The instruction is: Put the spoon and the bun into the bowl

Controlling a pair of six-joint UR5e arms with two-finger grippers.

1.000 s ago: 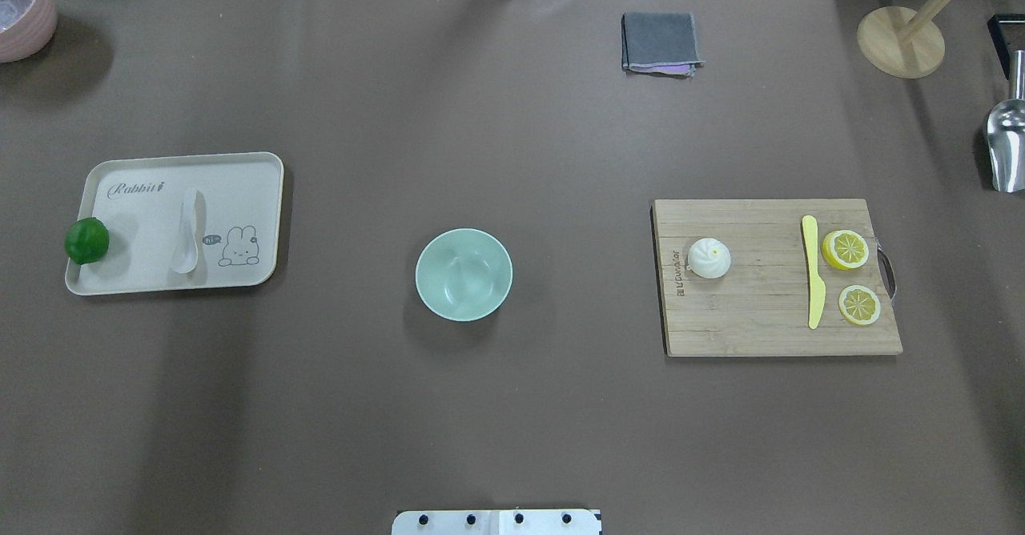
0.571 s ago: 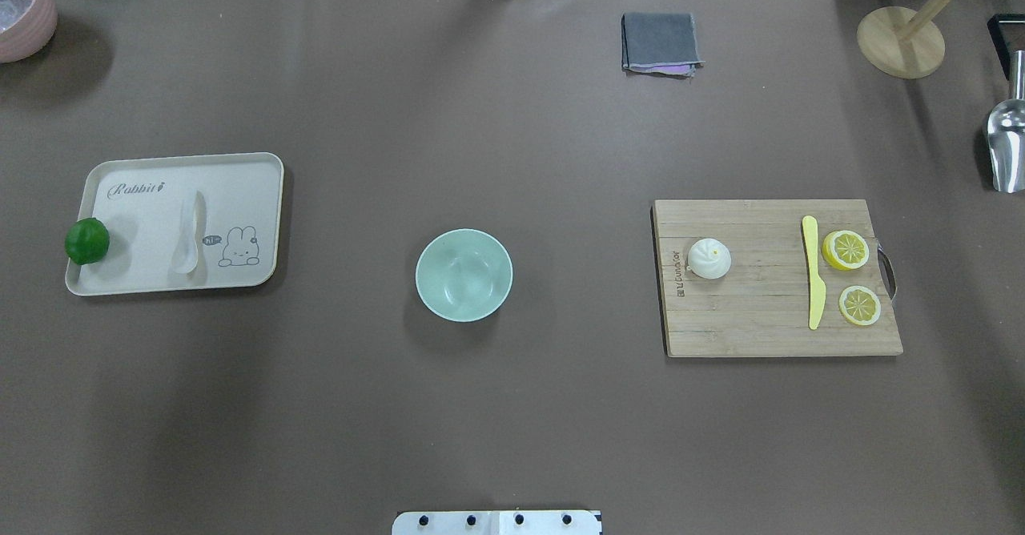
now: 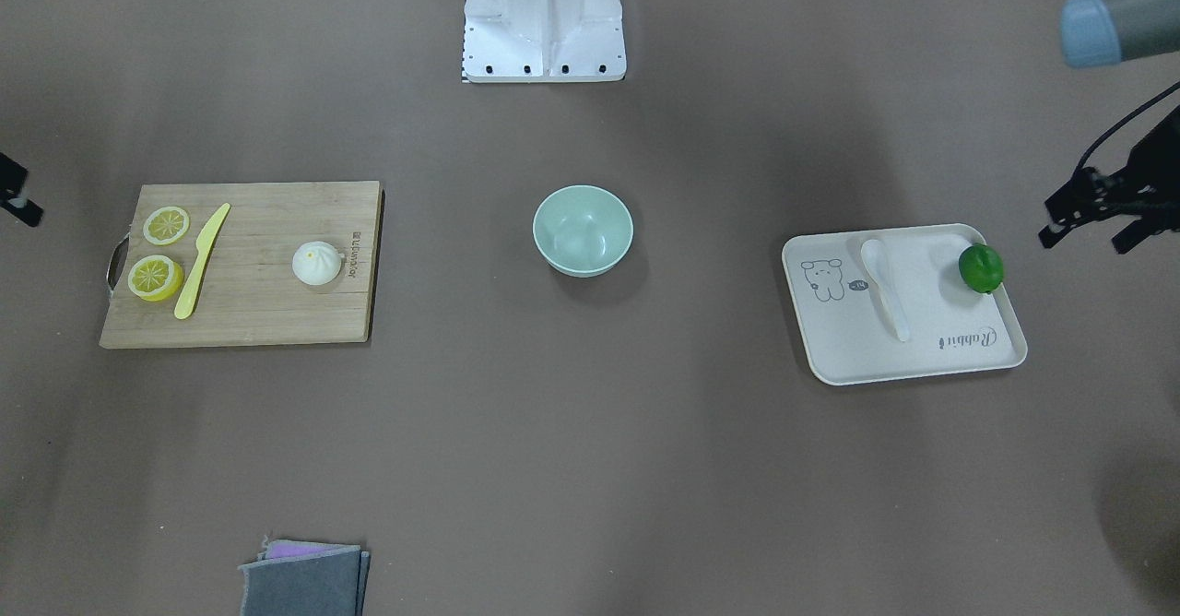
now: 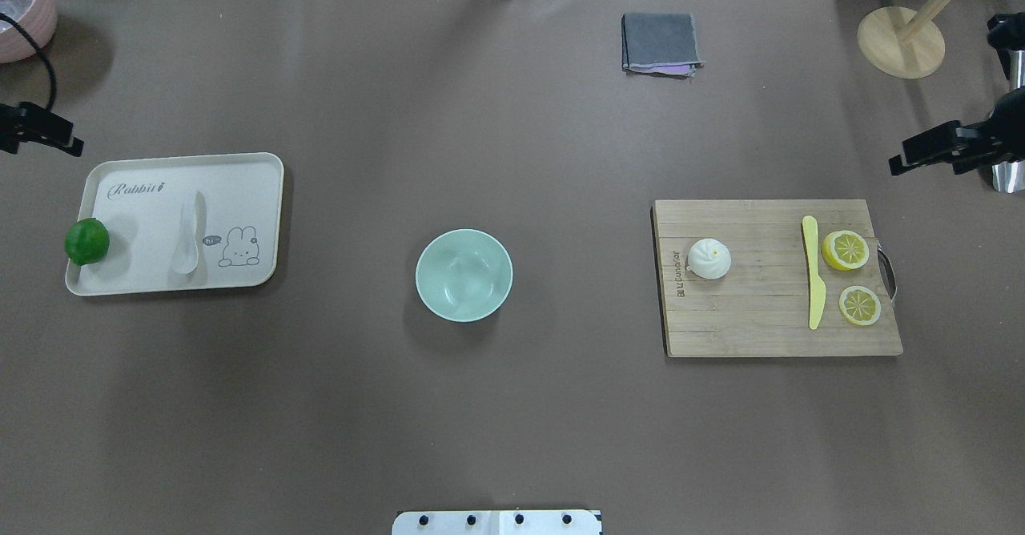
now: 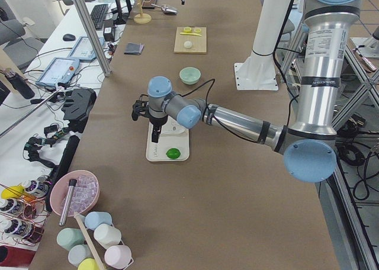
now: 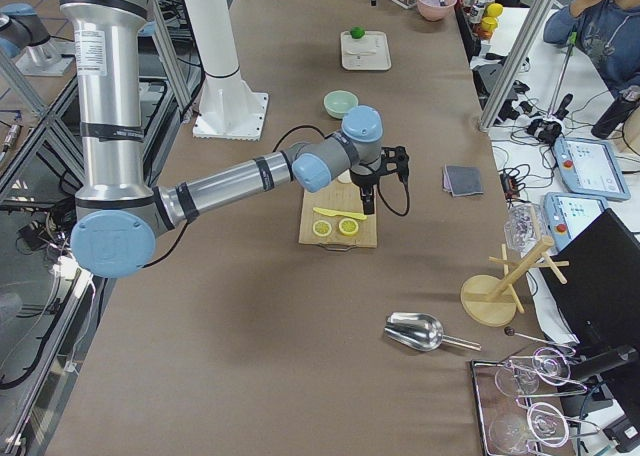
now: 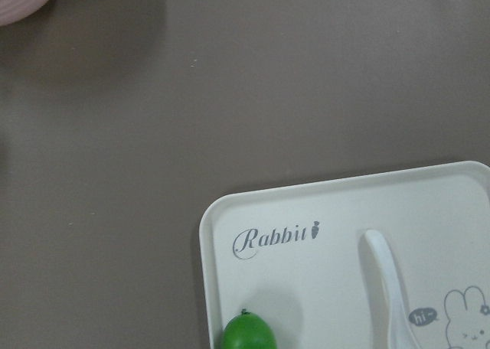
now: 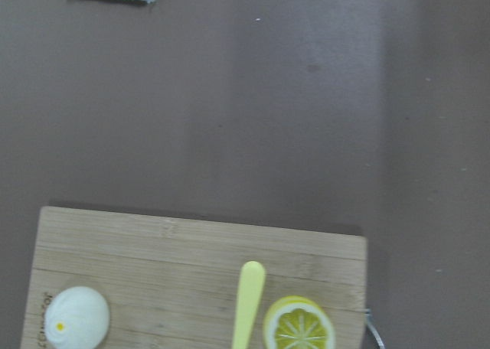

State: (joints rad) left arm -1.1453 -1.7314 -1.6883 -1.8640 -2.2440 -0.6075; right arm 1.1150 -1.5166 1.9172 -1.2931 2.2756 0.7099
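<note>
The spoon [image 4: 186, 235] is lying on the tray [image 4: 152, 272], near the lime [image 4: 86, 241]. The bun [image 4: 709, 259] is sitting on the wooden board [image 4: 753, 323], well apart from the knife [image 4: 813, 275]. The bowl [image 4: 464, 275] is sitting between them. The left gripper [image 5: 154, 137] is hanging beside the tray and the right gripper [image 6: 367, 206] beside the board. Their fingers are spread.

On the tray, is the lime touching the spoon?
Apart. In the overhead view the lime sits at the left edge of the tray and the spoon lies mid-tray, with bare tray surface between them.
</note>
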